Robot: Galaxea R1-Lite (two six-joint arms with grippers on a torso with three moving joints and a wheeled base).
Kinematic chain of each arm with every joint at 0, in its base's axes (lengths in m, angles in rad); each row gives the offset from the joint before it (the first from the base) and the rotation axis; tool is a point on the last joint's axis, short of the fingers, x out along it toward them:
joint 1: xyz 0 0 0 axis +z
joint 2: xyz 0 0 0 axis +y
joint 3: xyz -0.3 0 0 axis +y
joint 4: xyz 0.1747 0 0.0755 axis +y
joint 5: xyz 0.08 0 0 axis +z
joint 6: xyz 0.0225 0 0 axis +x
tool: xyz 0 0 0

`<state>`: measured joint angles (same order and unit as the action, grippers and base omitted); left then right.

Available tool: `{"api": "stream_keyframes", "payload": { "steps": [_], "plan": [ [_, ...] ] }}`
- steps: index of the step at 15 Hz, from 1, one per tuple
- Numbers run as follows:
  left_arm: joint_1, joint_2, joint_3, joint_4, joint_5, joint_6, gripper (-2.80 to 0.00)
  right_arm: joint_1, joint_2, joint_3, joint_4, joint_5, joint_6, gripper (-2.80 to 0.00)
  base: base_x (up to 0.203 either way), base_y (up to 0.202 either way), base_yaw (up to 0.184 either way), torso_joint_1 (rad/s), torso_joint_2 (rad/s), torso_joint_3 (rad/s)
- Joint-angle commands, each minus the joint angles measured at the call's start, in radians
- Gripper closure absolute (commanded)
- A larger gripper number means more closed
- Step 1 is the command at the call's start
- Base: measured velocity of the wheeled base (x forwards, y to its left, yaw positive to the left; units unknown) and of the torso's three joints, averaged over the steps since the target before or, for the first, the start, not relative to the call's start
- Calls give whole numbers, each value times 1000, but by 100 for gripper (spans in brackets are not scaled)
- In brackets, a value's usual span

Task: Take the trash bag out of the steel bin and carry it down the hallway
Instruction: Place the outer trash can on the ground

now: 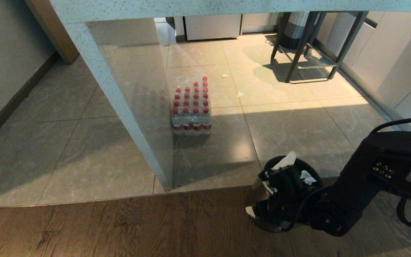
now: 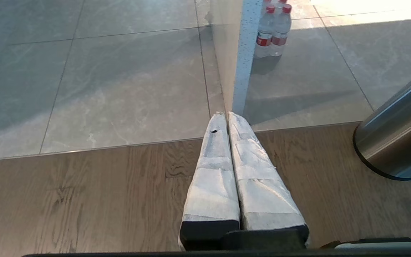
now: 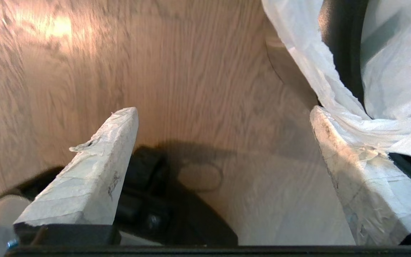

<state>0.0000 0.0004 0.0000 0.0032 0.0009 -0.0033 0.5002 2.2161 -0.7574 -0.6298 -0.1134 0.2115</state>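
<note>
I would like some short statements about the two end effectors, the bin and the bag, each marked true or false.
1. The right end effector is open. True.
2. The trash bag lies on the floor beside the steel bin. False: it is in the bin, draped over the rim.
3. The left end effector is shut and holds nothing. True.
4. The pack of water bottles stands on the wooden floor. False: it stands on the tiles.
5. The right end effector is closed on the bag. False: one finger is at the bag, without a grip.
</note>
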Motion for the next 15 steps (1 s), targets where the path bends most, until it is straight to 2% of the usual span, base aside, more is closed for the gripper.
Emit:
{"api": "stream_keyframes", "payload": {
  "steps": [1, 10, 15],
  "plan": [
    [0, 1, 0, 0, 1, 0, 0, -3, 0, 20, -56, -6, 0, -280, 0, 0, 0, 0, 0, 0],
    [0, 1, 0, 0, 1, 0, 0, -18, -79, 97, -106, -33, 0, -280, 0, 0, 0, 0, 0, 0],
    [0, 1, 0, 0, 1, 0, 0, -52, 37, 87, -290, -31, -11, -280, 0, 0, 0, 0, 0, 0]
  ]
}}
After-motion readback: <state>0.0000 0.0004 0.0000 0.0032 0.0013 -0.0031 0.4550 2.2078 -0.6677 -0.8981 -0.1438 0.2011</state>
